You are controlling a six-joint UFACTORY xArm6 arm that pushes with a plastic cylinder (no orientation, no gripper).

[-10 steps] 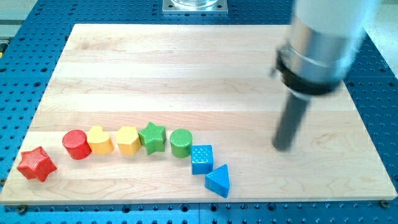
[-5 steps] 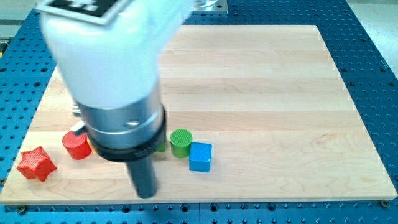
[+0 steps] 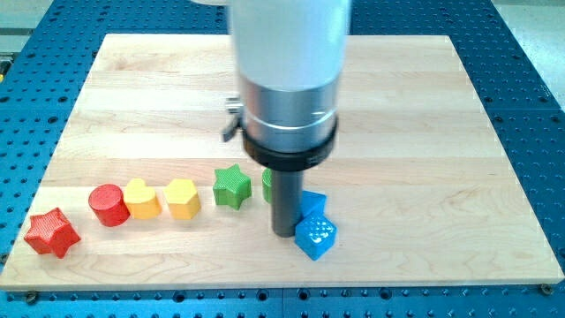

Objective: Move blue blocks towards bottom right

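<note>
Tip (image 3: 282,232) swung in from the left, no fingers here, touching blue cube (image 3: 315,237) | cube and blue triangle (image 3: 312,204) jostled rightward near bottom edge | green star (image 3: 231,187) nudged | bottom-right corner remains far.

Bright, even overhead light; tabletop (image 3: 424,132) evenly lit, no glare. Soft, short shadows beneath blocks. Arm housing overexposed white and slightly blurred at view's top. Blocks near my tip (image 3: 283,233) sharp.
</note>
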